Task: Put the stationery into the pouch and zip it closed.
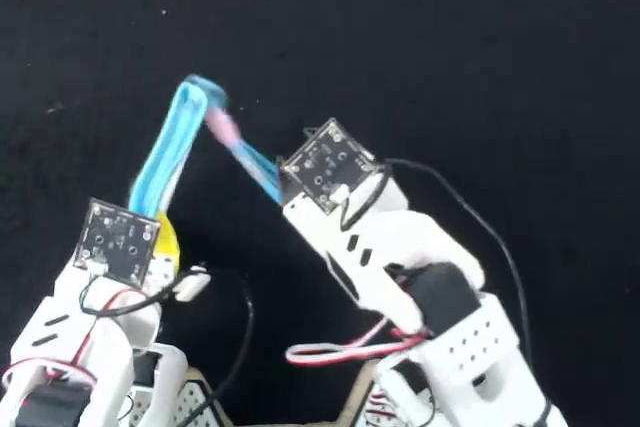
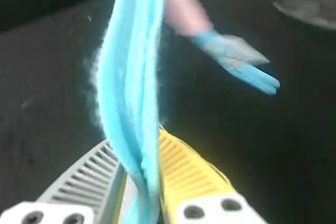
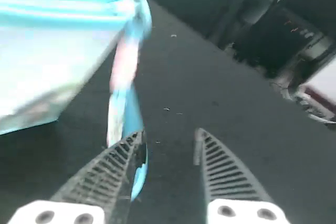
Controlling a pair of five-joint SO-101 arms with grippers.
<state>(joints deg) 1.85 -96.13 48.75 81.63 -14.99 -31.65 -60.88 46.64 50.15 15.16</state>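
Left gripper point(image 2: 137, 148) is pinched on the pouch point(image 2: 131, 87), its grey and yellow fingers squeezing the fuzzy blue fabric near one end. The pouch seems held edge-up off the black table point(image 1: 450, 67), running away from that arm as a narrow band. I read this hold as an anchor: one end fixed, so the other arm has something to pull against.

Right gripper point(image 3: 169, 135) sits by the pouch's far end with its jaws spread, gripping nothing. The pink-and-blue strap point(image 3: 125, 93) hanging from that end lies along the inner edge of one finger (probably the zip pull, can't confirm). It looks to have just let go of the strap.

I can't tell whether the stationery is already inside, or whether the zip is open.

Around: loose wires point(image 1: 330, 352) at the arm bases, well apart from the pouch. Little stands in the way. The strap is floppy and hugs one side of the gap, so a close could slip past it, and the two arms work near each other.
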